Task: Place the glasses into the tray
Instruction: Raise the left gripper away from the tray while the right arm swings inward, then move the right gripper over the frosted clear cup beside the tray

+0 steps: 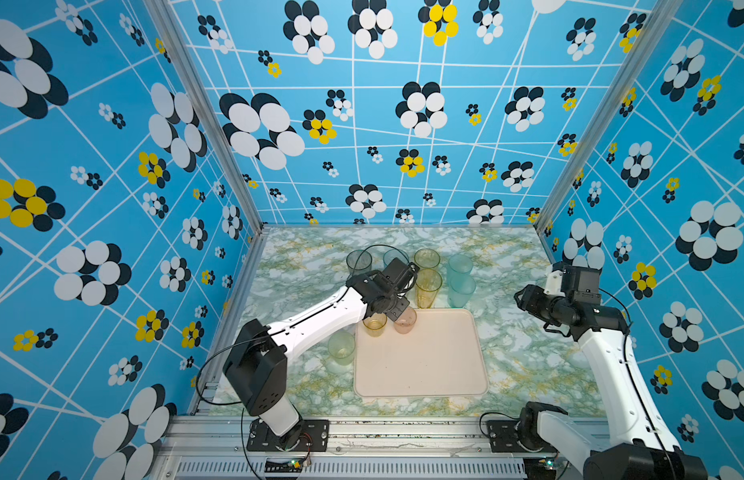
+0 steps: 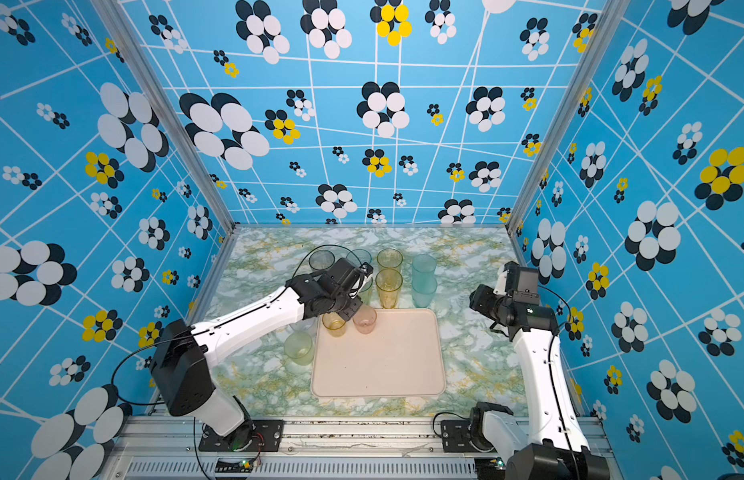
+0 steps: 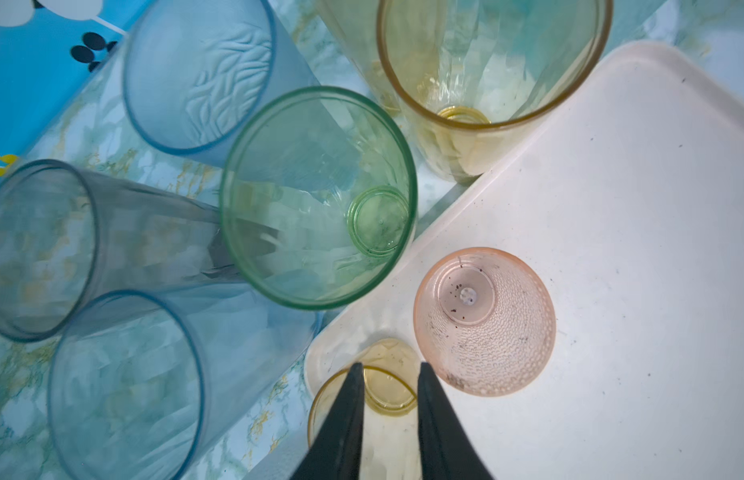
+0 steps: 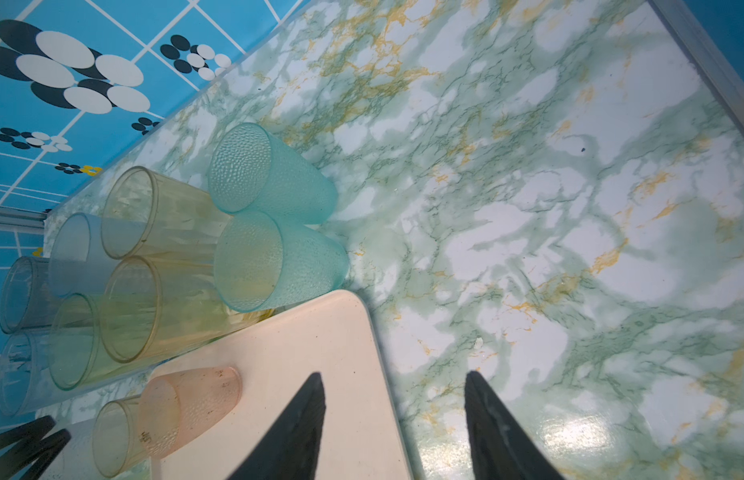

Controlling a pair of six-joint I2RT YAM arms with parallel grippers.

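The cream tray [image 1: 428, 365] [image 2: 382, 365] lies at the table's middle front. In its far left corner stand a short amber glass [image 1: 374, 326] [image 3: 389, 390] and a short pink glass [image 1: 404, 322] [image 3: 486, 324]. My left gripper [image 1: 393, 311] [image 3: 389, 370] hovers just over the amber glass, its jaws a little apart, open, nothing pinched between them. A pale short glass [image 1: 342, 347] stands on the table left of the tray. Behind the tray cluster several tall glasses: grey [image 1: 359, 262], green [image 3: 316, 199], amber [image 1: 428, 286], teal [image 1: 460, 266]. My right gripper [image 1: 524, 297] [image 4: 393, 376] is open and empty over the bare table right of the tray.
The left arm [image 1: 316, 316] reaches across the table's left side and hides part of the glass cluster. Patterned blue walls close in the back and both sides. A metal rail [image 1: 362, 432] runs along the table's front edge.
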